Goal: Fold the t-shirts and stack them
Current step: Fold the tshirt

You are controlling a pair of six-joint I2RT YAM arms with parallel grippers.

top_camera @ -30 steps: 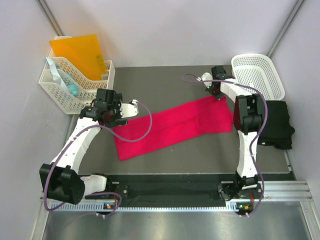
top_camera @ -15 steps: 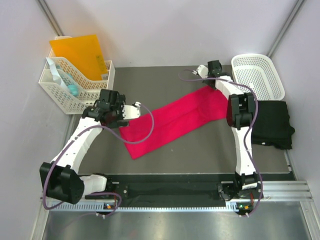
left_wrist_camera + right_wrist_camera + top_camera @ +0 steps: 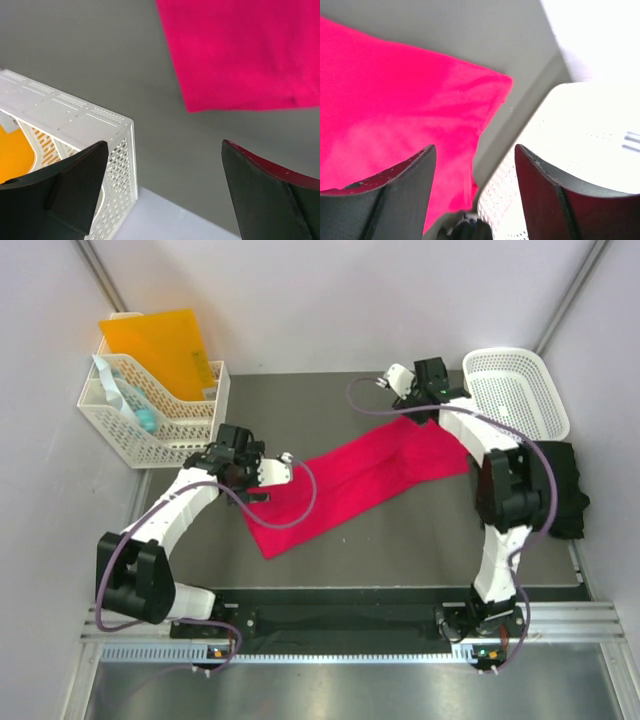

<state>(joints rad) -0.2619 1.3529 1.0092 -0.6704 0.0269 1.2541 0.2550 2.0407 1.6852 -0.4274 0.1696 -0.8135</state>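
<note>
the dark tabletop (image 3: 400, 540) carries the red t-shirt (image 3: 350, 485), which lies as a long narrow band, already doubled lengthwise, running on a slant from the near left toward the far right. the black t-shirt (image 3: 566, 498) sits in a dark folded square at the right edge of the tabletop, partly hidden behind the right arm and well apart from the red one. a white basket (image 3: 520, 395) stands at the far right corner, and a lattice tray (image 3: 140, 435) with an orange folder (image 3: 160, 345) stands at the far left. the left gripper (image 3: 164, 145) is spread wide with nothing between its fingers, hovering over bare tabletop just beside the band's left end. the right gripper (image 3: 475, 150) is parted too and grips nothing, hanging over the band's far right corner next to the basket. the step in hand looks like the fold of the red shirt, between the lengthwise fold and the crosswise one. the next move probably calls for the right gripper alone to go to the band's left end, pinch both layers at once, and bring one end over the other without letting the layers slip; the black shirt is already folded.
</note>
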